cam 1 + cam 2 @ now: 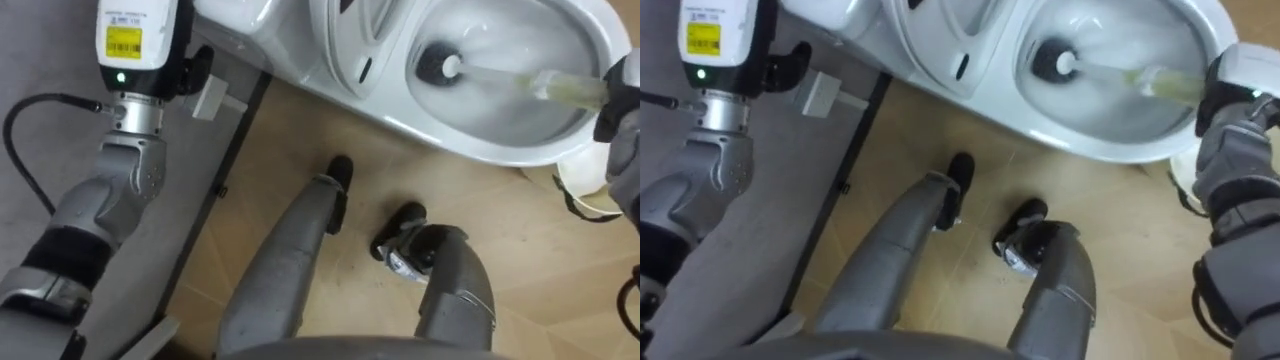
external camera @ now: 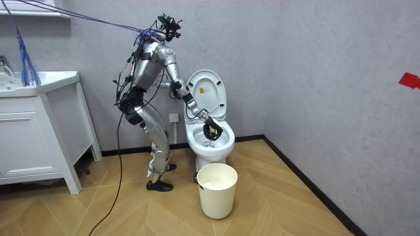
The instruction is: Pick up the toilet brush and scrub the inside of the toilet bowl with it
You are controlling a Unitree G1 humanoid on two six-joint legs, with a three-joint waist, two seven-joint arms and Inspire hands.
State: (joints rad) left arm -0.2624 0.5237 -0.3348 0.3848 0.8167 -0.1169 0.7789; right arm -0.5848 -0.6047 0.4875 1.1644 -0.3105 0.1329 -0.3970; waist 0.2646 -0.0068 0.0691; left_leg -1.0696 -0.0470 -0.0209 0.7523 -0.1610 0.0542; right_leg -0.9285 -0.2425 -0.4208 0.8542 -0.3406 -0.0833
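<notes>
At the right rim of the toilet, my right hand is clamped round the brush handle, its bristle head down in the bowl.

The right hand shows at the right edge, closed on the pale handle of the brush. From the hand the handle runs leftward into the bowl of the toilet. The dark brush head lies low in the bowl, well apart from the hand. Just below the hand, the white rim of a bin sits on the wooden floor, close to the toilet's outside. The raised seat stands beyond the brush head, farther from the hand. The left hand is far across at the upper left, before a grey wall, with a white plate just beside it.
</notes>
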